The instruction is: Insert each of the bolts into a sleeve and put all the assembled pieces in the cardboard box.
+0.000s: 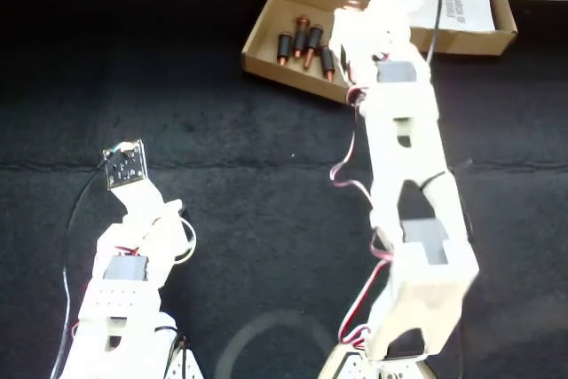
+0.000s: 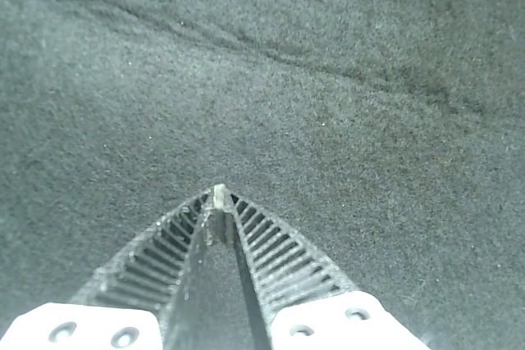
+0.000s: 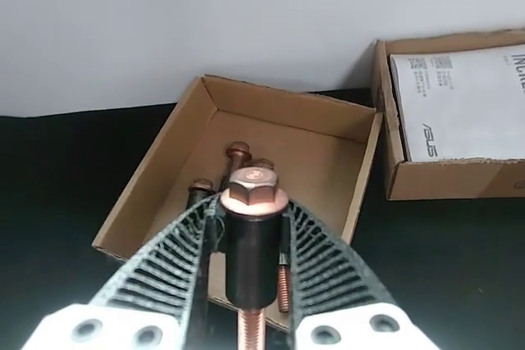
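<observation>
Progress: four assembled pieces lie side by side in the box, toward its near wall. A fifth is put together but not yet in. The right gripper pinches its black sleeve upright, with the bolt through it, copper head on top and thread showing below. The piece hangs at the box's near edge, the open box just beyond it.

Left to do, in my judgement: carry this piece over the wall and release it beside the others. I can't tell whether more parts wait elsewhere.

Pose: right arm stretched far forward across the cloth, its wrist over the box's corner next to the second box, which holds a printed sheet. Left arm folded back near its base. Left gripper pressed together on nothing, above bare cloth.
</observation>
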You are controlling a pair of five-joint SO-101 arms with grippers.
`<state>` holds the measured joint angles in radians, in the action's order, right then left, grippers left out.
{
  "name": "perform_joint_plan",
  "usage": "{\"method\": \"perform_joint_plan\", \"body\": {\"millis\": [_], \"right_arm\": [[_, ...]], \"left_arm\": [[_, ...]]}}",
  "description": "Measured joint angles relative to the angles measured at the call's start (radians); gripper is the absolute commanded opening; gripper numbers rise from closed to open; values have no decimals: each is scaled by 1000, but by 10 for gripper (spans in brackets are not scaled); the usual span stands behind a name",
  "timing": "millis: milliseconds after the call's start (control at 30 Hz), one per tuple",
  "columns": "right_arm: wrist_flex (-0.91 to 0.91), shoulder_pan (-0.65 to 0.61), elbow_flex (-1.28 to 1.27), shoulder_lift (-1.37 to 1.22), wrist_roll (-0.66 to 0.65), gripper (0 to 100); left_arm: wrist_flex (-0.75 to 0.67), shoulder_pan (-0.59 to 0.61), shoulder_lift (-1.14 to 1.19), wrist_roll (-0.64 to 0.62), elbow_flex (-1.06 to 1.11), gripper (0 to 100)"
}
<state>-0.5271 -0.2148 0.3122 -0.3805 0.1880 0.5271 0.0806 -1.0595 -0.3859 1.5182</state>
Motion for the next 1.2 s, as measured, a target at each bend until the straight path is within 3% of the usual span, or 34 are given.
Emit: {"method": "perform_joint_plan", "body": {"millis": [533, 1100, 1200], "right_arm": [[52, 26, 302, -522, 2, 7], [61, 25, 844, -939, -61, 9], [61, 25, 890, -977, -63, 50]], "left_arm": [[0, 2, 0, 0, 0, 9], [0, 2, 0, 0, 0, 9], [-18, 5, 0, 0, 0, 10]]}}
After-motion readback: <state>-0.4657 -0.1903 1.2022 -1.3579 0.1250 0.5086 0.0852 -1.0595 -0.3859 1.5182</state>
